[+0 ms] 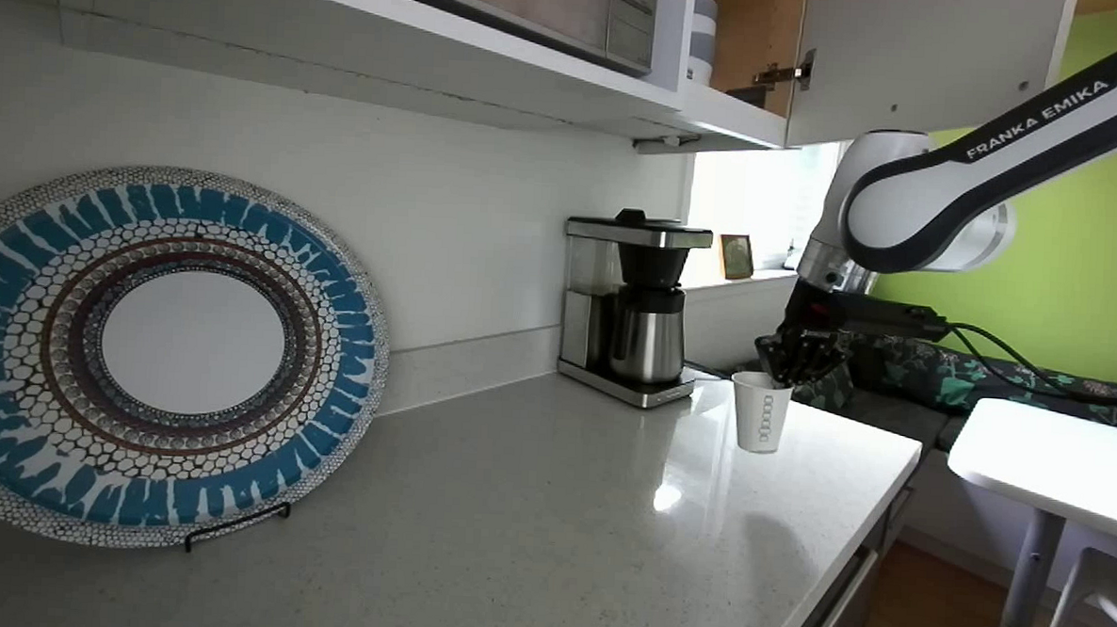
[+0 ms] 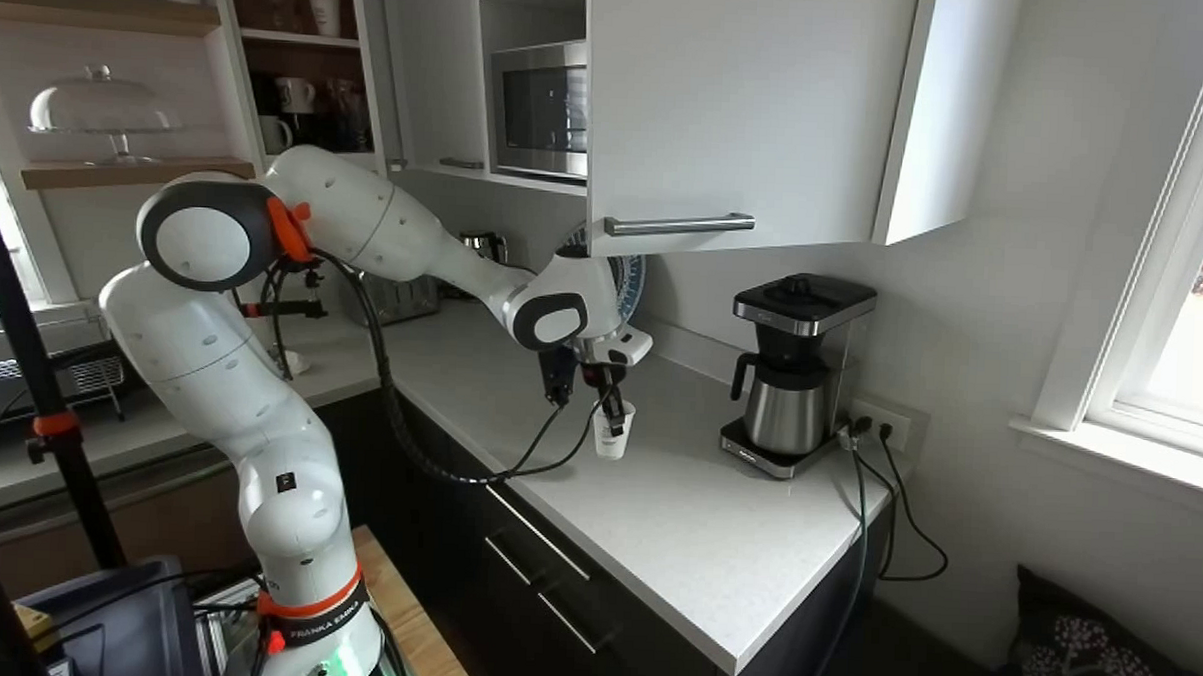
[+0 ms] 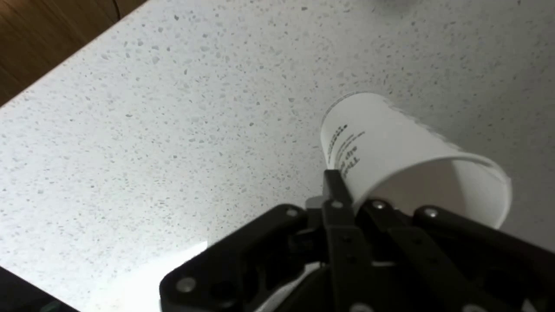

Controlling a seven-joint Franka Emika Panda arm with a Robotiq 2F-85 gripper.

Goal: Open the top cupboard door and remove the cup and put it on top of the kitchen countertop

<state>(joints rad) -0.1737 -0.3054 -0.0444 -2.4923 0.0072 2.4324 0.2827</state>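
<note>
Pinching the cup [image 3: 392,132] by its wall, the pincer [image 3: 353,196] shows everywhere, the open cupboard door [image 1: 923,66] only in both exterior views.

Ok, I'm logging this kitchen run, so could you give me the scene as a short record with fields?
Cup: white with dark print; held above kitchen countertop
Gripper: shut on the cup's wall, one finger inside
Top cupboard door: open
Also at kitchen countertop: coffee maker, patterned disc
Remaining: likely releasing the cup
</note>
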